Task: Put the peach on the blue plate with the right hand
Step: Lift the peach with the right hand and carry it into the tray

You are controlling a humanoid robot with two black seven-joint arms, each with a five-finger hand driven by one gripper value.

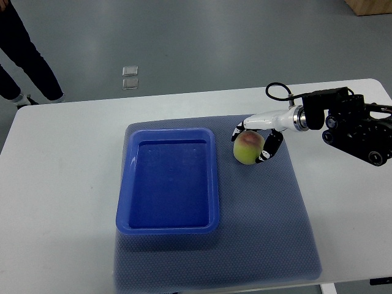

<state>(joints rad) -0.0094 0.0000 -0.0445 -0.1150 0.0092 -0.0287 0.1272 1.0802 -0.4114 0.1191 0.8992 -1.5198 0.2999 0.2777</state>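
Observation:
A yellow-green peach (247,148) with a reddish top sits on the blue mat just right of the blue plate (168,180), a rectangular tray with nothing in it. My right hand (252,142) reaches in from the right edge. Its black-and-white fingers (270,149) curl around the peach's far and right sides, touching it. Whether the peach is lifted off the mat I cannot tell. The left arm does not show.
A dark blue mat (269,233) covers the middle of the white table (55,202) under the tray. A person's dark-trousered legs (24,55) stand on the floor at the upper left. Two small clear squares (130,76) lie on the floor behind the table.

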